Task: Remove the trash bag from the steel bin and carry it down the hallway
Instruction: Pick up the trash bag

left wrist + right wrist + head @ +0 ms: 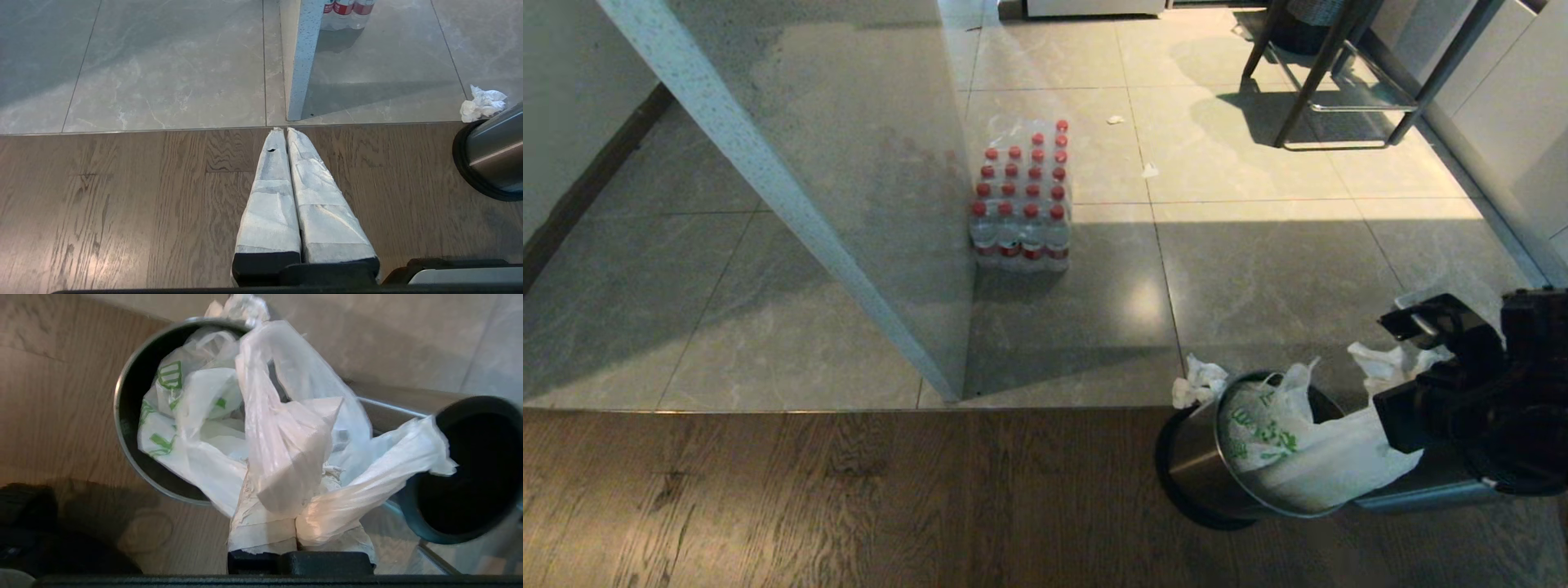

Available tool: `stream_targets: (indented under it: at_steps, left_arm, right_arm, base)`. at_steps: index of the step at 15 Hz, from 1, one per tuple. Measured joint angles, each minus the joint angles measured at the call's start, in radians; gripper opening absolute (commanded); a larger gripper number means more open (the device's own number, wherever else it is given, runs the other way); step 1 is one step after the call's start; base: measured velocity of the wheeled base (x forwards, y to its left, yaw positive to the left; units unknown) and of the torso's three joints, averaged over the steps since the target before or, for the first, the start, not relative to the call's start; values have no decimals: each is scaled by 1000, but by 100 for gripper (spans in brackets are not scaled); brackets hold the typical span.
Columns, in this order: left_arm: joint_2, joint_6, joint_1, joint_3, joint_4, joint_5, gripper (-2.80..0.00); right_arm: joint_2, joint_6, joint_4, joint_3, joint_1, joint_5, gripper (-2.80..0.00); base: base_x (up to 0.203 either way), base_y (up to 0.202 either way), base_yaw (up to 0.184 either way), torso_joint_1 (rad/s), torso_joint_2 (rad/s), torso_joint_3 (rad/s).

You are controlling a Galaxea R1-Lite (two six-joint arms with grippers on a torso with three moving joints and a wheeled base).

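Clamping the trash bag (282, 449), right tool (296, 522) hangs above the steel bin (1201, 465).

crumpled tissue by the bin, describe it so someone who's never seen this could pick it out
Find the seam where the grey tile floor meets the wood planks, then the steel bin near its right end. The crumpled tissue lies on the tile against the bin's far left side: plain white, unlike the green-printed trash bag.
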Motion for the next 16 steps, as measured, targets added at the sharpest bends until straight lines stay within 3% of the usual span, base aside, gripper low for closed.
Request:
stream_targets:
  at_steps: [7,16]
  left_arm:
    - [0,0,0,0,0,0,-280]
    - [0,0,0,0,0,0,-280]
  right_arm:
    - [-109,3,55,-73,16,1,-280]
    - [-139,-7,124,183,52,-1,-280]
  base:
    - [0,0,0,0,0,0]
    - [0,0,0,0,0,0]
